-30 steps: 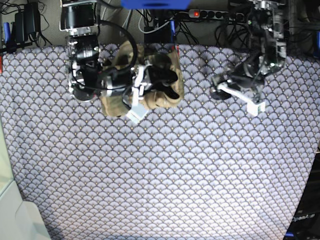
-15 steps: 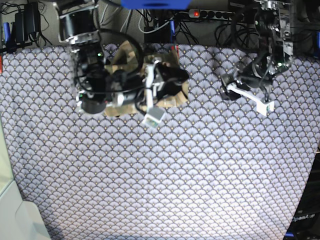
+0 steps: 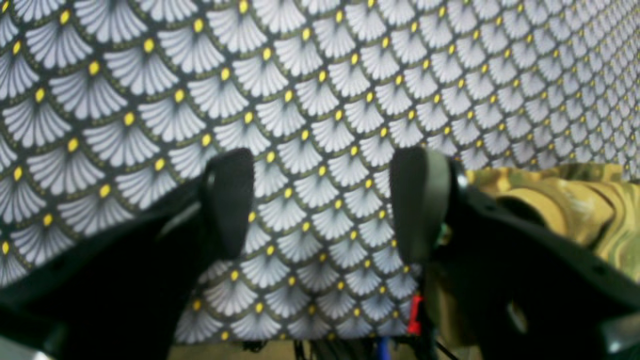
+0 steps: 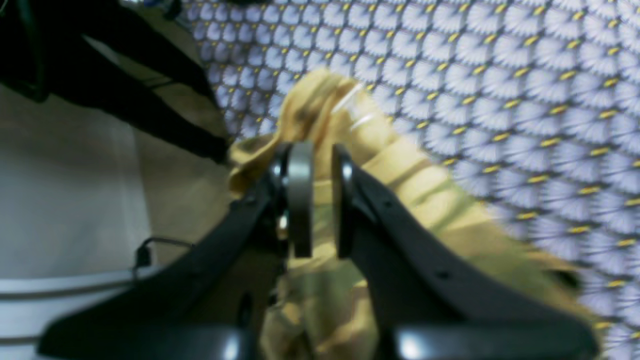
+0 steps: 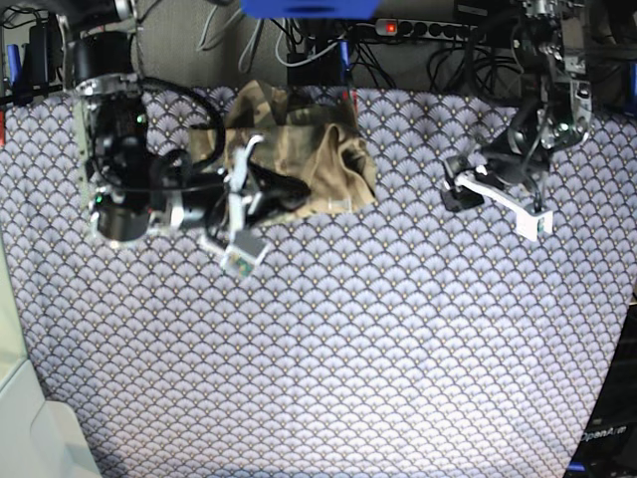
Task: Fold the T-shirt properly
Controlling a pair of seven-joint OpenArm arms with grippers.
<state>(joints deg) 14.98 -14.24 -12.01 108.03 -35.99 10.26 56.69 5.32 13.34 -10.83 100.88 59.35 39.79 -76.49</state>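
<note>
No view shows right end effector (image 4: pixel 320 200) pinching T-shirt (image 4: pixel 400 170).

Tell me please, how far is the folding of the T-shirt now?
Done: nothing neat yet; the T-shirt lies bunched at the table's far edge. In hand: the right gripper holds nothing. Left: spreading and folding; the left gripper is open over the patterned cloth, holding nothing.

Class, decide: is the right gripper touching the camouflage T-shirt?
Not touching. The right wrist view shows the right gripper with its jaws nearly closed above the T-shirt, nothing pinched between them.
</note>
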